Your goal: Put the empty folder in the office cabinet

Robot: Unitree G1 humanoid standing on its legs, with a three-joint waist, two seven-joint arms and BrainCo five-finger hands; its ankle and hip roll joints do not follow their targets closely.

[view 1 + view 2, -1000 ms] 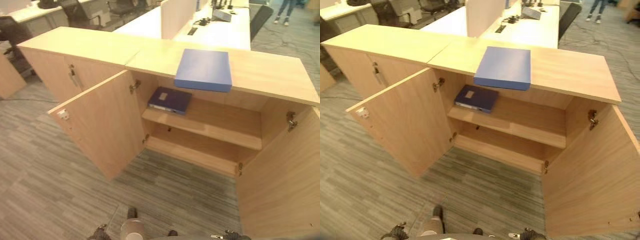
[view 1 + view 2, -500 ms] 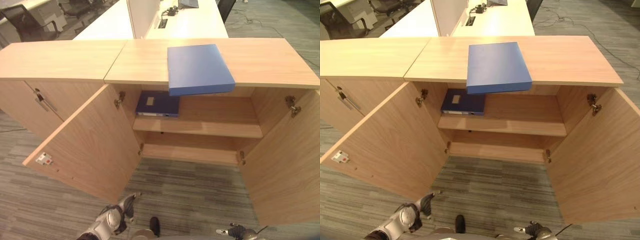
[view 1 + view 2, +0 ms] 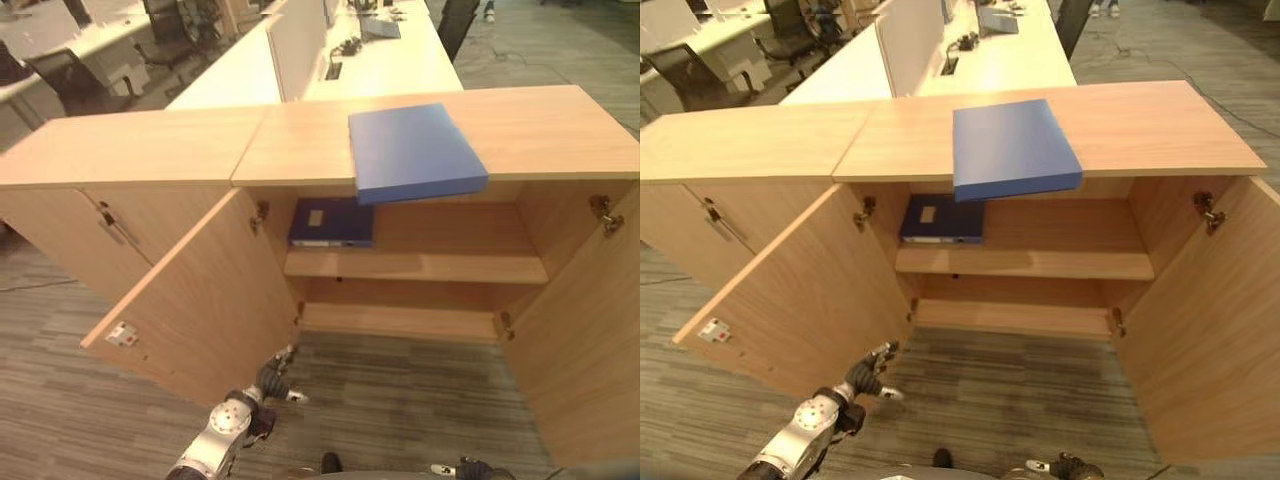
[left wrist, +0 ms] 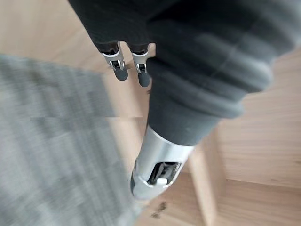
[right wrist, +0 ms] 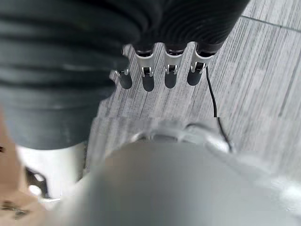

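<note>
A wooden office cabinet (image 3: 560, 130) stands with both doors swung wide open toward the viewer. A light blue folder (image 3: 413, 151) lies flat on the cabinet's top surface, its near edge jutting slightly past the front rim. Neither hand touches it. Inside, on the upper shelf (image 3: 450, 268) at the left, a darker blue binder (image 3: 331, 221) lies flat. The lower shelf sits beneath. The left hand (image 3: 272, 376) hangs low in front of the open left door (image 3: 200, 300), above the grey striped carpet (image 3: 420, 390), with its fingers straight and relaxed, holding nothing. The right hand (image 5: 162, 70) hangs over the carpet near the robot, its fingers loosely extended and empty. White desks (image 3: 300, 70) stand right behind the cabinet.
</note>
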